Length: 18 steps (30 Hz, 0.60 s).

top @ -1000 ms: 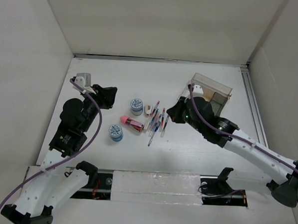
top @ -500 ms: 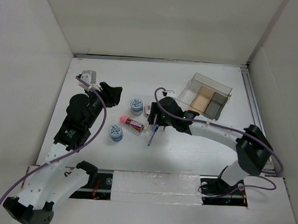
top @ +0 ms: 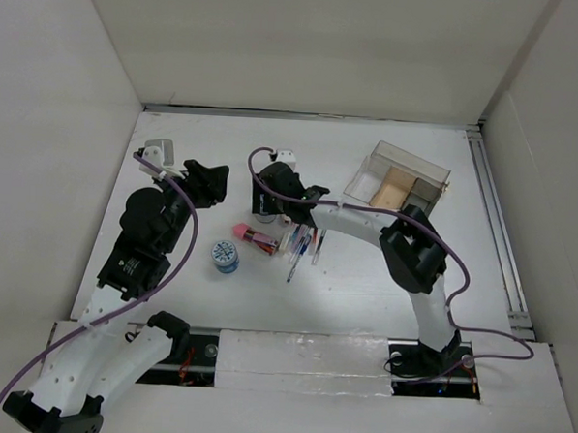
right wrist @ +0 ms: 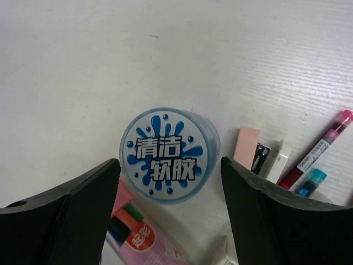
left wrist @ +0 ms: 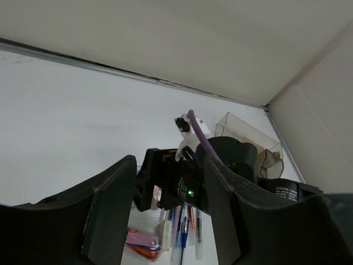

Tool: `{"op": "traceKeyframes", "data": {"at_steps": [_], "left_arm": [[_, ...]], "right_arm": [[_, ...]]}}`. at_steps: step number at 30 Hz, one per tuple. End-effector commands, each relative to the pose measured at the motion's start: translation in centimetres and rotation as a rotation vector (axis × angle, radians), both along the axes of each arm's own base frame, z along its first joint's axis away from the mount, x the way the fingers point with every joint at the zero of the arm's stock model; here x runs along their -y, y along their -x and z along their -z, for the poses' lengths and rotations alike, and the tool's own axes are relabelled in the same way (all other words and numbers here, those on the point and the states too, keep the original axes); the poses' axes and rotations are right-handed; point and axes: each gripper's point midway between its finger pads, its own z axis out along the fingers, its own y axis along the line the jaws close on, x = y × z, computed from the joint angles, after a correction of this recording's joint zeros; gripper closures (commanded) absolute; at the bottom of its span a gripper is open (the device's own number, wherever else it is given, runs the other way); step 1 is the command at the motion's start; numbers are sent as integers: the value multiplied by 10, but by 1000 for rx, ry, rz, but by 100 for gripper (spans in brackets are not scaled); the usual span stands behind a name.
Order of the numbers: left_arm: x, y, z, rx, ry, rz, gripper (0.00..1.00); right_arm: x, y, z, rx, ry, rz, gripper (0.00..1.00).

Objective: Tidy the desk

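The desk was seen spanning the floor between white walls, with a clear box at its far right. The right gripper was spread wide over a blue-lidded tub mid-desk. The left gripper was also spread, nothing pinched, left of that tub; pens were laid just right of it.
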Motion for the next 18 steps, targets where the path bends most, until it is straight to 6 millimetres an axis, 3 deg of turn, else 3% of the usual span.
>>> {"op": "traceKeyframes", "data": {"at_steps": [1,4,7,8,10,11,15,16,17,18], "left_arm": [[-4,3,-14,40,17,-12,51],[-3,3,-12,34,15,-6,51],[-2,4,-13,40,17,0,51],[-2,4,-13,40,19,3,51],[-2,5,-12,36,15,5,51],[-2,5,-12,35,17,5,51],[-2,5,-13,41,19,3,51],[-1,4,-10,31,16,5,51],[-1,4,-10,31,16,5,51],[-1,4,-10,31,16,5,51]], "right_arm": [[-8,-12,-13,54,28,-10,21],[-15,-17,-11,56,26,-17,21],[-25,-18,-9,59,25,-28,30],[-28,-21,-13,66,16,-21,42],[-31,-21,-21,84,-2,1,56],[-32,-22,-30,99,-30,6,58],[-26,-23,-101,213,-162,46,60],[-12,-21,-154,295,-239,85,60],[-12,-21,-154,297,-236,83,60],[-1,-25,-170,321,-259,104,60]]}}
